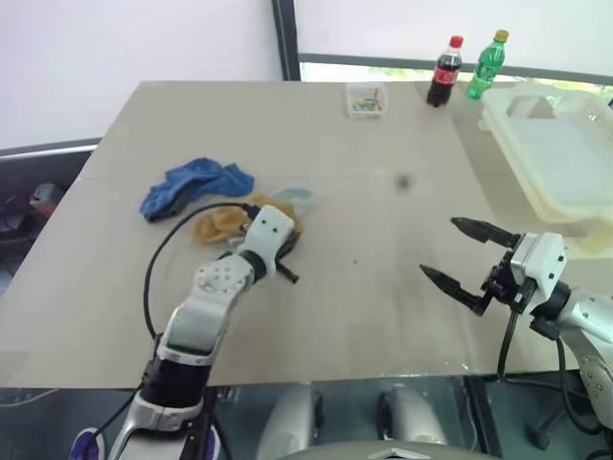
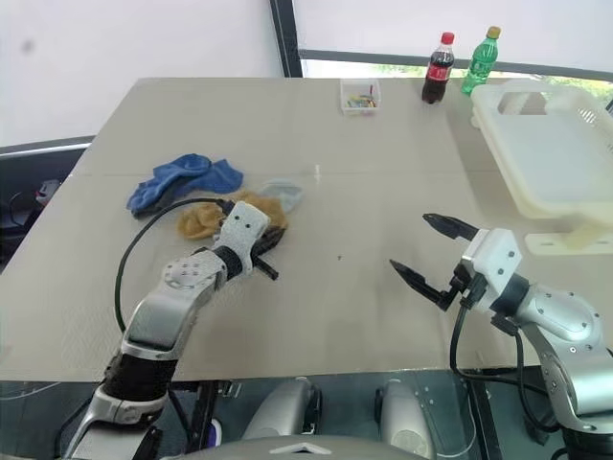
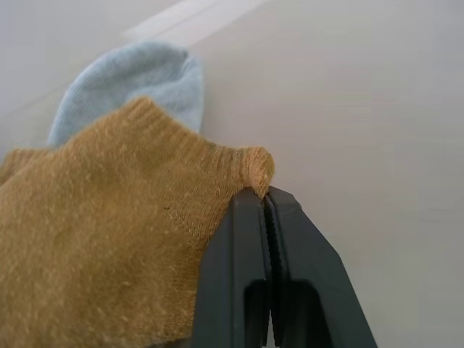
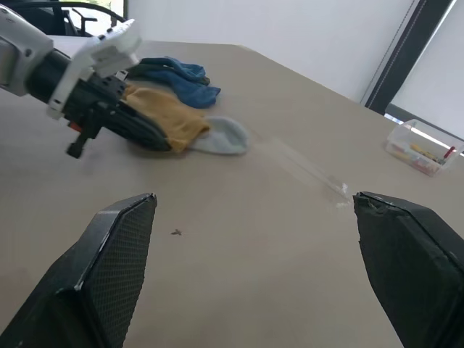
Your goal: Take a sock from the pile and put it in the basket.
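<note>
- Head views: the left gripper (image 1: 284, 257) sits at the pile (image 1: 222, 201) on the table (image 1: 383, 192), fingers together at the near edge of the mustard-yellow sock (image 1: 216, 224). The dark blue sock (image 1: 192, 185) lies just behind and to the robot's left of it; the pale grey-blue sock (image 1: 299, 198) pokes out on the far right side. The right gripper (image 1: 458, 262) hangs above bare tabletop, well apart from the pile, jaws spread wide w/ nothing between. The basket (image 1: 556, 158) stands at the far right corner — well away from the socks. Two bottles (image 1: 465, 69) and a small clear box (image 1: 367, 100) sit along the far edge, not involved.
- Left wrist view: the two black fingers (image 3: 239, 290) are pressed together w/ a fold of the yellow sock's edge nipped at their tips. The bite looks small, only a corner of knit. Grey-blue sock lies behind, touching or slightly under the yellow one; can't tell which.
- Right wrist view: the right arm's own fingers (image 4: 109, 268) stand far apart, empty. Across the table the left gripper is seen shut on the yellow sock's end, the sock flat on the table.
- Step in hand, as I judge it: the grasp — sock pinched but not lifted.
- Next move prob. calls for: lift straight up so the sock peels off its neighbours, check the corner doesn't slip, then carry across to the basket — a long reach for the left arm, so a handover to the right gripper may be needed.
</note>
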`<act>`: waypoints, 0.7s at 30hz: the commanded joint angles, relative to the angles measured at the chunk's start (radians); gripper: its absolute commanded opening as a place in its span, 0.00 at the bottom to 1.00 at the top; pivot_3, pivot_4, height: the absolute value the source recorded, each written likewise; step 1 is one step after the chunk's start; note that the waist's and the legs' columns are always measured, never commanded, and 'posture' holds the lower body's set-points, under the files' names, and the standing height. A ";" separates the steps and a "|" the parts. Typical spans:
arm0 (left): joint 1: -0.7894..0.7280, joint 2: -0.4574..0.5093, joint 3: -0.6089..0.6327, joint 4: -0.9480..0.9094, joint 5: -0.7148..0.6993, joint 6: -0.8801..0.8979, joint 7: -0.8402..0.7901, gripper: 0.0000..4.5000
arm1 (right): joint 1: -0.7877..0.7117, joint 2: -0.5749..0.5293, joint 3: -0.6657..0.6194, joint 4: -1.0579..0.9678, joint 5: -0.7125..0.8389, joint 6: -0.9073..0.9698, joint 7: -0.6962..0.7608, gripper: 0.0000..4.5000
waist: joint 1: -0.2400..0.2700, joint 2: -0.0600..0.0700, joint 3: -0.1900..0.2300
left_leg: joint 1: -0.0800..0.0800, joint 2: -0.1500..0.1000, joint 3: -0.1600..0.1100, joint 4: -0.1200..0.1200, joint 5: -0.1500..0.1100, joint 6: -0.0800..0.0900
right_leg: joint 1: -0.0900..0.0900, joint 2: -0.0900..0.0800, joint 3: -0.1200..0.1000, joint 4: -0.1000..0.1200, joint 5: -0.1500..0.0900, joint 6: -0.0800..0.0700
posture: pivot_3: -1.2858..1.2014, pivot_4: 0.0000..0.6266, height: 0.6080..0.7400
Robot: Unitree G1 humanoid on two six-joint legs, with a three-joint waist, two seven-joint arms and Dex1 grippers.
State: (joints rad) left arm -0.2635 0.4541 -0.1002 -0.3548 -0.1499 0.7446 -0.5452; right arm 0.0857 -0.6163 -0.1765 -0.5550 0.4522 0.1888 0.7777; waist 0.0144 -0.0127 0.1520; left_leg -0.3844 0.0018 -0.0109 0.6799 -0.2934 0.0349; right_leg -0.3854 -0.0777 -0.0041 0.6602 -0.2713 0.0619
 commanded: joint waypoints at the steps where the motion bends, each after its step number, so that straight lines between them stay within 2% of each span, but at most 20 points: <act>1: 0.000 0.019 0.022 -0.098 -0.118 0.117 -0.075 0.00 | 0.021 -0.013 -0.046 -0.057 0.018 -0.002 -0.012 1.00 | 0.000 0.000 0.000 | 0.000 0.000 0.000 0.000 0.000 0.000 | 0.000 0.000 0.000 0.000 0.000 0.000 | 0.52 0.24 1.00; 4: -0.020 0.016 0.029 -0.108 -0.174 0.185 -0.084 0.00 | 0.045 -0.014 -0.060 -0.078 0.023 0.008 -0.022 1.00 | -0.001 0.000 0.000 | 0.000 0.000 0.000 0.000 0.000 0.000 | 0.000 0.000 0.000 0.000 0.000 0.000 | 0.52 0.24 1.00; 7: -0.041 0.019 0.002 -0.078 -0.145 0.161 -0.052 0.00 | 0.061 -0.016 -0.070 -0.096 0.027 0.018 -0.033 1.00 | -0.001 0.000 0.000 | 0.001 0.000 0.000 0.000 0.000 0.000 | 0.000 0.001 0.000 0.000 0.000 0.000 | 0.52 0.24 1.00; 15: -0.163 0.002 -0.013 0.283 0.087 0.064 0.219 0.00 | 0.082 -0.022 -0.083 -0.121 0.031 0.032 -0.052 1.00 | -0.003 0.000 0.000 | 0.003 0.000 0.000 0.000 0.000 0.001 | 0.002 0.003 0.000 0.001 0.000 0.000 | 0.52 0.24 1.00; 21: -0.231 -0.045 0.051 0.367 0.085 -0.029 0.279 0.00 | 0.062 -0.019 -0.070 -0.110 0.023 0.031 -0.056 1.00 | -0.004 0.000 0.000 | 0.004 0.000 0.000 0.000 0.000 0.000 | 0.003 0.004 0.001 0.001 0.000 0.000 | 0.52 0.24 1.00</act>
State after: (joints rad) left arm -0.4904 0.4092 -0.0818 0.0029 -0.0759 0.7338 -0.2831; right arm 0.1640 -0.6285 -0.2337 -0.6331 0.4713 0.2285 0.7309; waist 0.0107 -0.0126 0.1519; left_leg -0.3800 0.0021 -0.0107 0.6802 -0.2936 0.0353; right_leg -0.3821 -0.0741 -0.0033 0.6614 -0.2713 0.0620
